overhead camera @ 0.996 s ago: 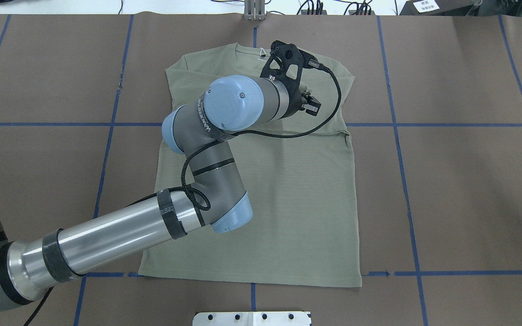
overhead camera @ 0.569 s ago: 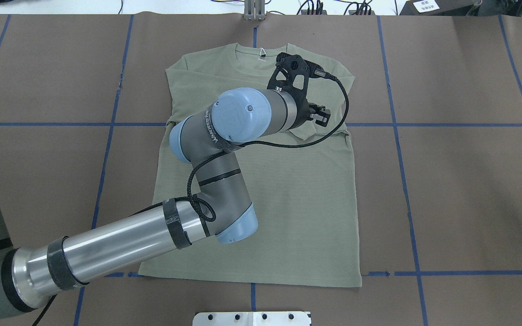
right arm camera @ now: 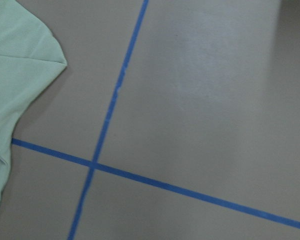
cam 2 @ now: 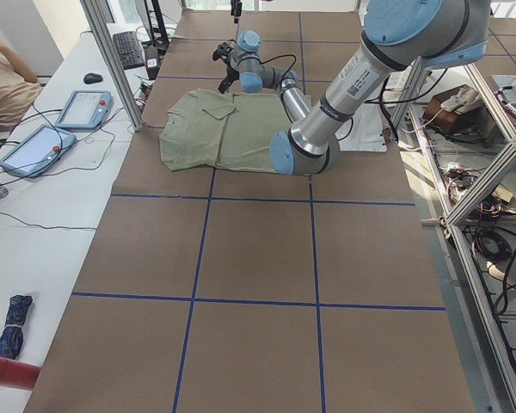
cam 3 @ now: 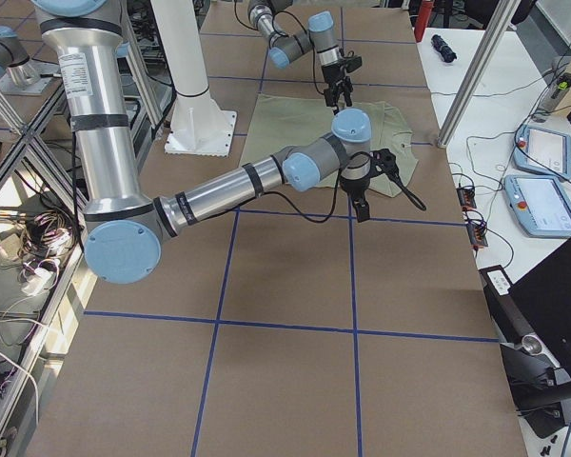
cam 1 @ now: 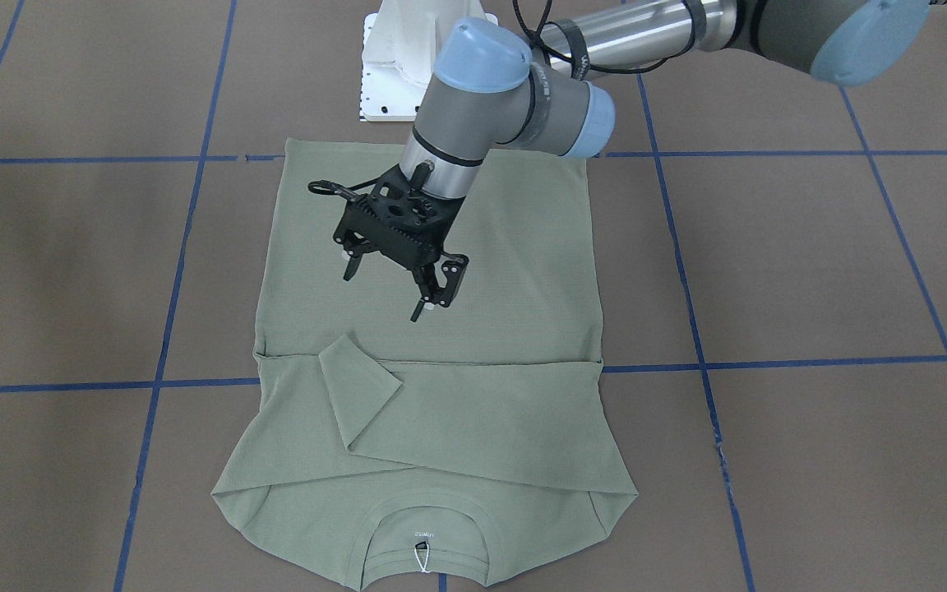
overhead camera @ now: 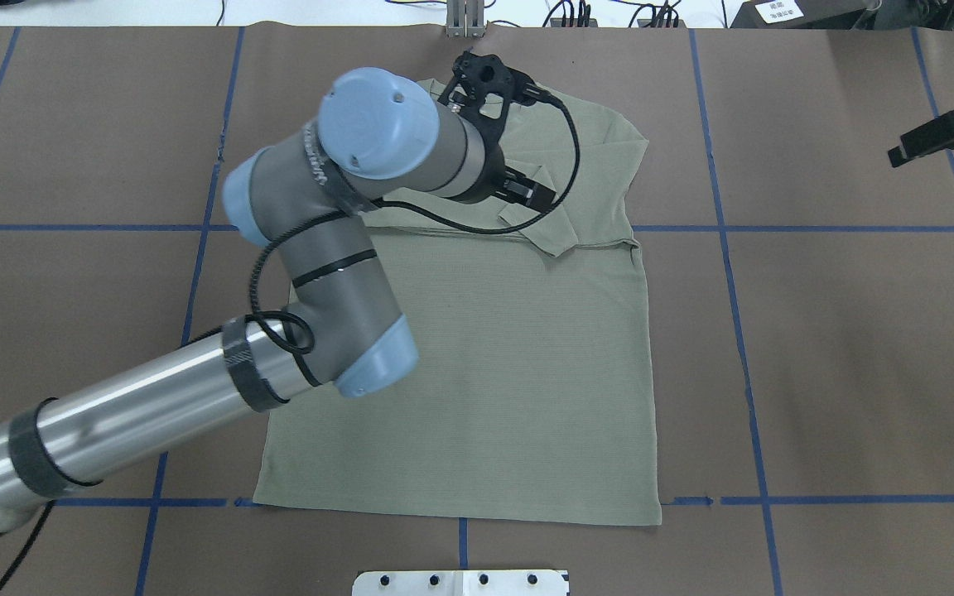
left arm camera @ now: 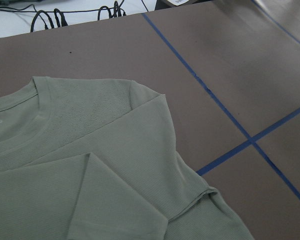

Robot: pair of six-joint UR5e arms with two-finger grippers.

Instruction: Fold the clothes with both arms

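Observation:
The sage-green shirt (cam 1: 523, 247) (overhead camera: 527, 372) lies flat on the brown table, neck toward the far side from the robot. Both sleeves are folded across its chest, and one cuff (cam 1: 358, 370) (overhead camera: 556, 236) lies turned over on top. My left gripper (cam 1: 390, 288) (overhead camera: 529, 191) hangs open and empty above the shirt's middle, just behind that cuff. The left wrist view shows the collar and the folded sleeve (left arm camera: 115, 200). My right gripper (overhead camera: 941, 136) shows only as a black part at the table's right edge; it is empty, but I cannot tell whether it is open. Its camera sees one shirt corner (right arm camera: 15, 65).
Blue tape lines (overhead camera: 725, 228) divide the brown table cover. The robot's white base plate (cam 1: 391, 74) (overhead camera: 460, 582) sits just past the shirt's hem. Side tables hold tablets (cam 2: 82, 107) (cam 3: 542, 152), and a person (cam 2: 0, 77) sits at one edge.
My left gripper has lifted and drawn back to the left, and the sleeve cuff it held now lies on the shirt. The right gripper has come further into view at the right edge.

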